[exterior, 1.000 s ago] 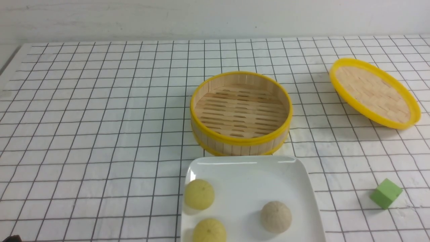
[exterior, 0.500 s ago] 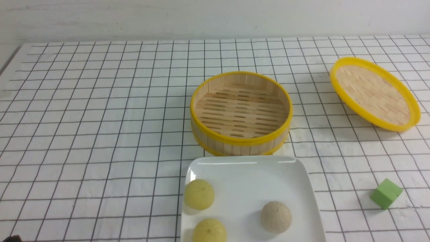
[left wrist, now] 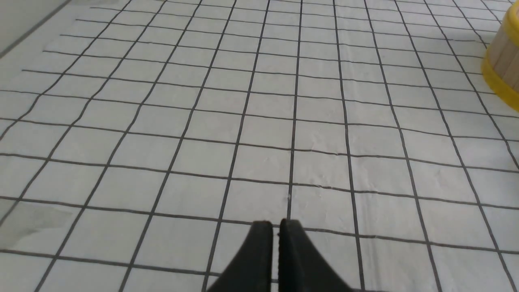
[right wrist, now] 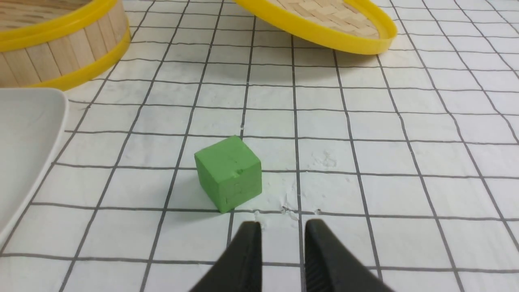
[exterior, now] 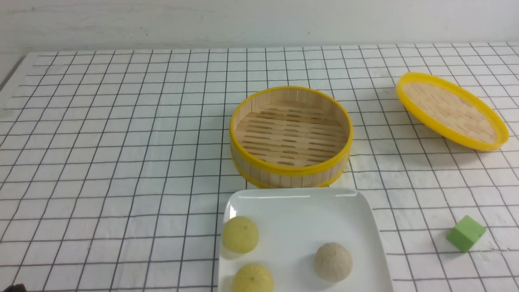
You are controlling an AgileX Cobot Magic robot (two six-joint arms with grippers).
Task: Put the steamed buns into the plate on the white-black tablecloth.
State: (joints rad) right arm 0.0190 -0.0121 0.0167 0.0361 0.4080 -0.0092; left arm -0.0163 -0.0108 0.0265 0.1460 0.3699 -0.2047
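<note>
Three steamed buns lie in the white square plate [exterior: 296,219] at the near middle of the white-black tablecloth [exterior: 121,142]: two pale yellow buns [exterior: 240,234] [exterior: 252,278] at its left side and one beige-grey bun [exterior: 333,261] at its right. Neither gripper shows in the front view. My left gripper [left wrist: 275,227] is shut and empty over bare cloth. My right gripper [right wrist: 282,229] is open a little and empty, just in front of a green cube [right wrist: 229,173]. The plate's edge [right wrist: 24,138] shows in the right wrist view.
An empty round bamboo steamer [exterior: 290,136] stands just behind the plate. Its yellow-rimmed woven lid [exterior: 452,111] lies at the far right. The green cube [exterior: 466,233] sits right of the plate. The steamer's side shows in the left wrist view [left wrist: 502,69].
The woven lid at the far right has changed its tilt a little. The buns, plate, steamer and cube have not moved.
</note>
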